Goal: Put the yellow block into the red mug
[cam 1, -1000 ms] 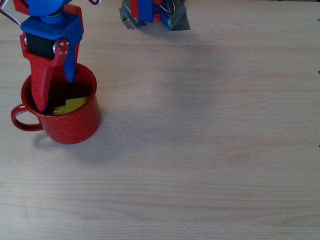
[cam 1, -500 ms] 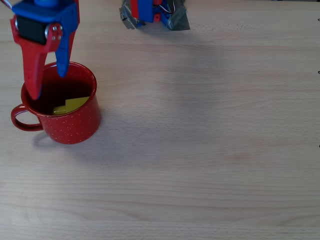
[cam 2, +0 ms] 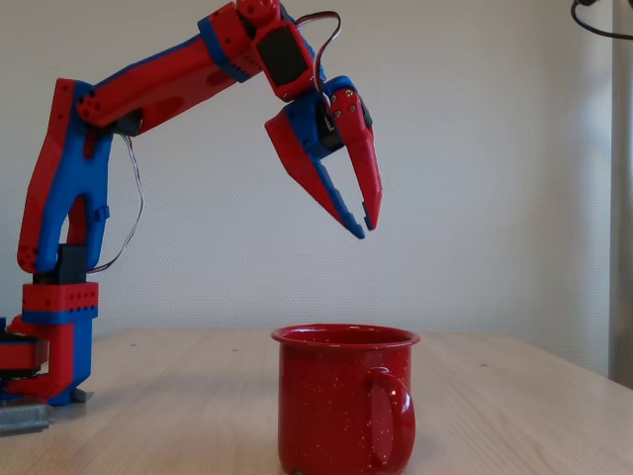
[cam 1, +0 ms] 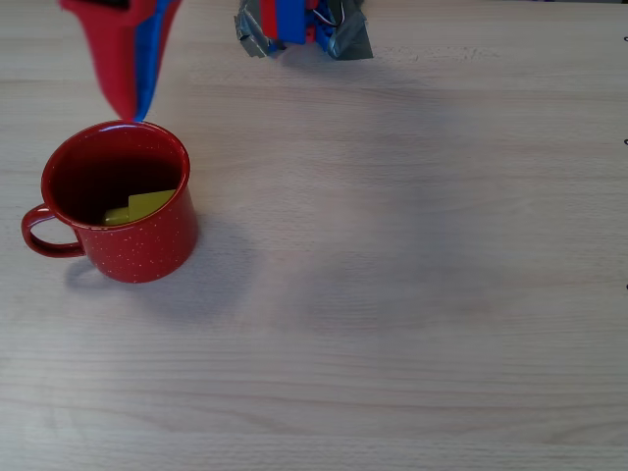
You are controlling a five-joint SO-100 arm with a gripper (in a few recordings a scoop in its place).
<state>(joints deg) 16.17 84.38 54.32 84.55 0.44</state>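
Well above the red speckled mug (cam 2: 345, 399), the red-and-blue gripper (cam 2: 362, 226) hangs in the air with nothing between its fingers. Its two tapered fingers come almost together at the tips, leaving only a narrow gap in the fixed view; in the overhead view they overlap into one red and blue wedge (cam 1: 130, 110), so the gap cannot be read there. The tips point down and slightly toward the mug's far rim.

Below the gripper, the yellow block (cam 1: 142, 206) lies at the bottom of the mug (cam 1: 147, 245), tilted against the inner wall on the side away from the fingertips. It is clear of the gripper and touches nothing but the mug. In the overhead view the mug's loop handle (cam 1: 41, 234) sticks out to the picture's left, off to the side of the fingertips, while in the fixed view the handle (cam 2: 396, 416) faces the camera.

Behind the gripper, the arm's base (cam 1: 294, 25) sits at the top edge of the wooden table (cam 1: 412, 294), fixed down with grey tape. In the fixed view the arm (cam 2: 148, 84) rises from that base and bends forward over the mug.
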